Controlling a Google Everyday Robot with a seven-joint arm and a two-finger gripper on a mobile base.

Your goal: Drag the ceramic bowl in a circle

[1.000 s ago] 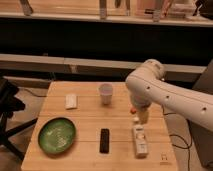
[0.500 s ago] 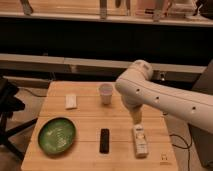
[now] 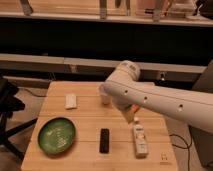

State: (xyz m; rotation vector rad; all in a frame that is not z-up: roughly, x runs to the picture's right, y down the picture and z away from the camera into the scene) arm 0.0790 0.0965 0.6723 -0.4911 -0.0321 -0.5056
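Gripper: the gripper (image 3: 132, 117) hangs at the end of the white arm (image 3: 160, 100), well above the right half of the wooden table (image 3: 90, 120). Its fingers stand apart and hold nothing.
Gripper's neighbour: a white oblong thing (image 3: 139, 141) lies flat on the table just past the gripper at 5 o'clock. The two do not touch.
Bowl against gripper: the green bowl (image 3: 57, 135) lies well apart from the gripper, at about 9 o'clock from it, a little toward 8. The black bar lies between them.
Bowl's place: it sits upright near the table's front left corner, with wood showing all round it.
Bowl's inside: glossy green with a darker rim, and only its pale speckled centre shows.
Black bar: a black bar (image 3: 104, 140) lies flat at 7 o'clock from the gripper, its length running front to back.
Cup: a small white cup (image 3: 104, 95) stands at 11 o'clock from the gripper, partly hidden behind the arm. Its inside cannot be seen.
White block: a small white block (image 3: 71, 101) lies at 10 o'clock, beyond the cup, toward the table's back left.
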